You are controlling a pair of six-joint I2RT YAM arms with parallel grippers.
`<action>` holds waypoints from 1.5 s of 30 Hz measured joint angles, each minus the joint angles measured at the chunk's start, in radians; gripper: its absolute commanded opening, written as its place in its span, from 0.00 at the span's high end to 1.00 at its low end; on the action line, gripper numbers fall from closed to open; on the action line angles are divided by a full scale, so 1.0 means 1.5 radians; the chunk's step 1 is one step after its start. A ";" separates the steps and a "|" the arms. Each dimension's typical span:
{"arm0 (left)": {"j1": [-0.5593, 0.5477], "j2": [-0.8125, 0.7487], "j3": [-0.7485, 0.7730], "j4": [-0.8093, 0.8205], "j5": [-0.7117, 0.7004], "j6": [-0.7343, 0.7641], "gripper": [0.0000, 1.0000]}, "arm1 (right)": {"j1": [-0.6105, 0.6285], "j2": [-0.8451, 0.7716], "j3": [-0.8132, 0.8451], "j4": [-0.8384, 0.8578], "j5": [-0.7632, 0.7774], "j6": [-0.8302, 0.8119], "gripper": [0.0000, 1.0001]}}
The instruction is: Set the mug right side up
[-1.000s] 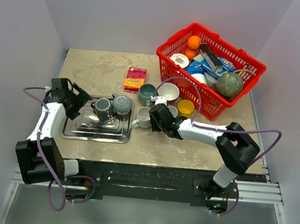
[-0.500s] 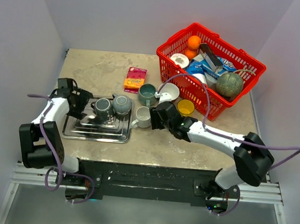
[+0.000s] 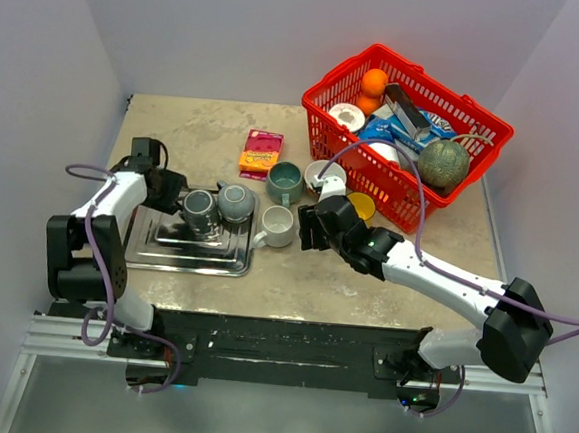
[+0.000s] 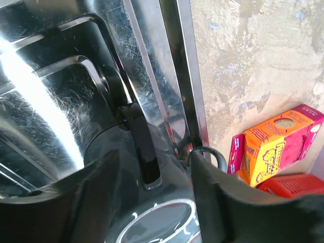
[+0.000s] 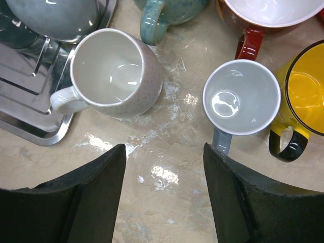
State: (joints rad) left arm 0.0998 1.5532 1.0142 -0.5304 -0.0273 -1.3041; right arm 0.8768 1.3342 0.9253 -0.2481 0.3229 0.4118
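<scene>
Pale walls (image 3: 234,32) close in the table (image 3: 181,128) at the back and on both sides. Its top is beige mottled stone with glossy patches.

Landmark: steel tray (image 3: 186,262), sitting left of centre on the table.

- At the tray's left end: left gripper (image 3: 174,193), low over the metal. Its fingers (image 4: 76,197) are spread, and the handle of a dark mug (image 3: 198,206) stands in the gap between them. Whether they touch it cannot be told.
- On the tray, far side: the dark mug, bottom up. Touching it on the right is the grey-blue mug (image 3: 235,202), bottom up with its domed base showing. The dark mug is the one to turn.
- Behind the tray's right corner, well back: pink-and-orange box (image 3: 260,152), lying flat.
- Just off the tray's right edge: white mug (image 5: 114,71), upright, with its handle over the tray rim. Teal mug (image 3: 284,181) is behind it.
- Further right of the tray: right gripper (image 5: 163,154), fingers (image 5: 91,195) wide and holding nothing, above bare stone between the white mug and a small grey mug (image 5: 242,97).
- Beyond: red-handled white mug (image 5: 268,12) and yellow mug (image 5: 309,96).
- Far right of the tray, at the back: red basket (image 3: 323,104), full of assorted goods.
</scene>
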 measured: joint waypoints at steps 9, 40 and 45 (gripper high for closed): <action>-0.018 0.051 0.024 -0.015 -0.019 -0.008 0.64 | 0.000 0.000 0.000 -0.021 0.018 -0.001 0.35; -0.040 -0.162 0.024 -0.010 0.093 0.295 1.00 | 0.000 -0.104 0.009 -0.012 -0.001 -0.024 0.01; -0.051 -0.227 0.023 -0.009 0.246 0.435 1.00 | -0.001 -0.121 0.061 0.009 -0.082 -0.043 0.03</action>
State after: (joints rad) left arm 0.0235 1.2133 1.0492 -0.5434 0.3416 -0.6518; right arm 0.8757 1.1534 1.0168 -0.2352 0.2001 0.3477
